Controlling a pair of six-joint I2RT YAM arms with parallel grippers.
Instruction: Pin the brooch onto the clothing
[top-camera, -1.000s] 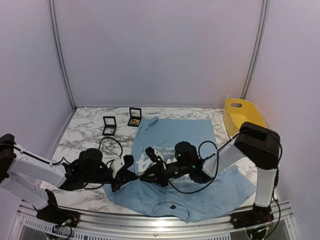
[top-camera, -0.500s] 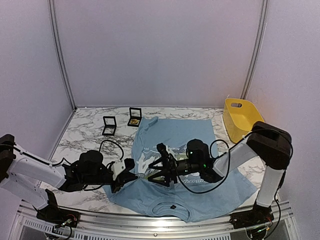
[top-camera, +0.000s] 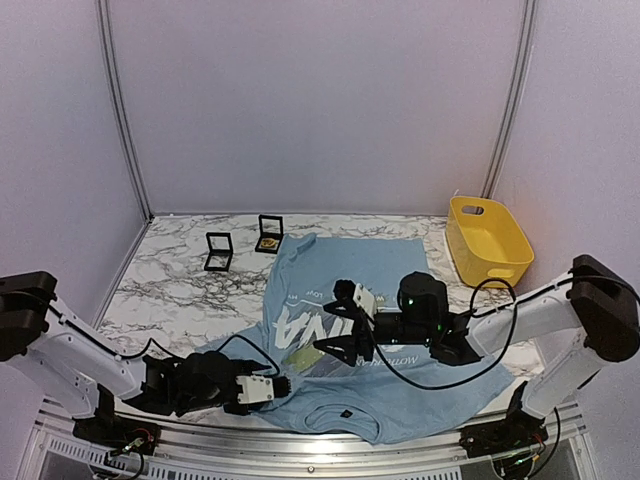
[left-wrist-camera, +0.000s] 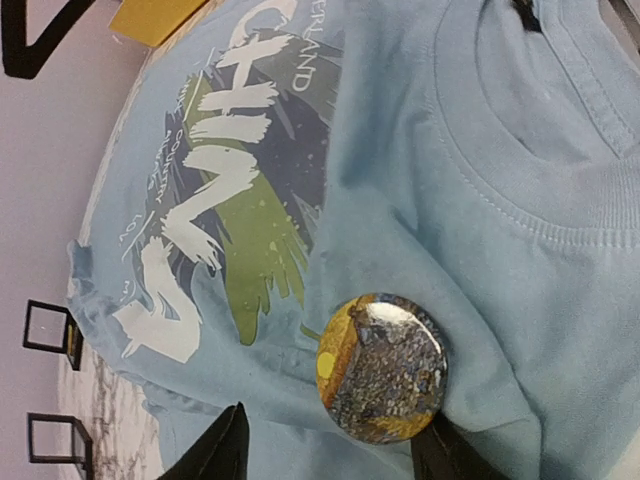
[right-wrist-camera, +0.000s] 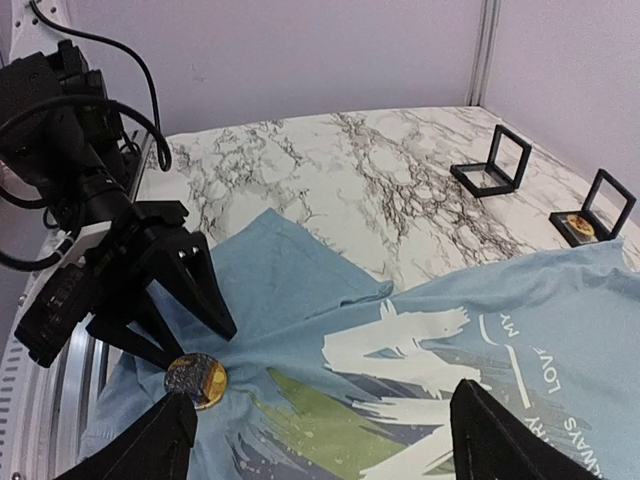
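Observation:
The clothing (top-camera: 385, 262) is a light blue T-shirt spread on the marble table, its white "CHINA" print (left-wrist-camera: 205, 205) and green streak in view. The brooch (left-wrist-camera: 382, 367), a round yellow and speckled grey badge, sits on the cloth below the collar (left-wrist-camera: 520, 190); the right wrist view shows the brooch (right-wrist-camera: 196, 379) too. My left gripper (left-wrist-camera: 335, 458) is open at the brooch, one fingertip (left-wrist-camera: 447, 452) close beside its edge, the other well apart. My right gripper (right-wrist-camera: 330, 450) stands wide open over the print and holds nothing. From above, the left gripper (top-camera: 282, 384) is near the shirt's front left and the right gripper (top-camera: 338, 322) mid-shirt.
A yellow bin (top-camera: 487, 240) stands at the back right. Two small black display frames (top-camera: 218, 250) (top-camera: 268, 233) stand behind the shirt's left side; the one nearer the shirt (right-wrist-camera: 597, 205) holds a gold item. An aluminium rail (top-camera: 300, 450) runs along the near edge.
Both grippers were shut close together at the shirt's left middle. The right one opened and drew back to the right. The left one slid toward the near edge and opened.

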